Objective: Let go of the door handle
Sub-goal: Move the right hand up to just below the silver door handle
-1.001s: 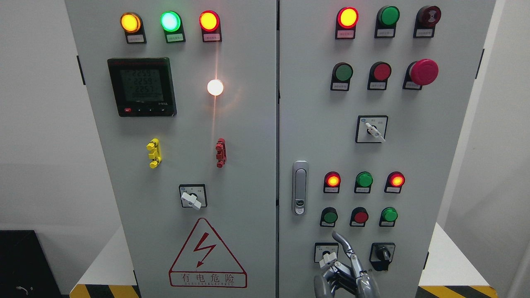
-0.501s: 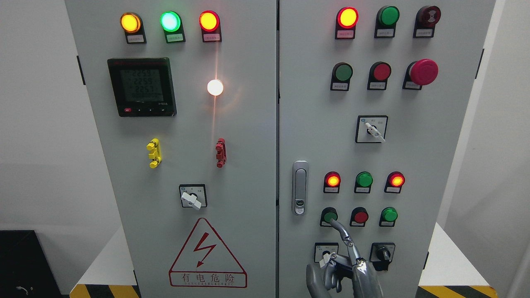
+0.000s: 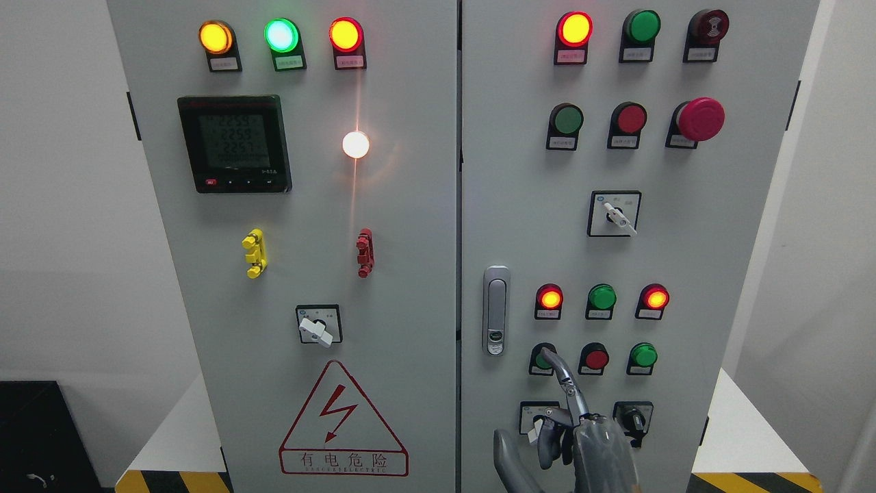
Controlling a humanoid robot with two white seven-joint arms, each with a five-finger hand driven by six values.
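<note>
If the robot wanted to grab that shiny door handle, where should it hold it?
Probably the long upper bar of the door handle, above its keyhole, coming straight at the door from the front with fingers wrapping from the side. It is tall, narrow and upright. The right hand sits lower, touching nothing on it.

1. The handle (image 3: pixel 496 310) stands free on the right door (image 3: pixel 684 260), bare panel above it and to its right up to the lamps (image 3: pixel 549 298).
2. Below the handle, the right hand (image 3: pixel 568 438) rises from the door's bottom edge, 1 finger (image 3: pixel 558 370) over the green button (image 3: pixel 542 359).
3. That hand also covers part of the white knob (image 3: pixel 535 426) and crowds the black knob (image 3: pixel 633 419).
4. Bare panel lies between the upper knob (image 3: pixel 616 216) and the handle.
</note>
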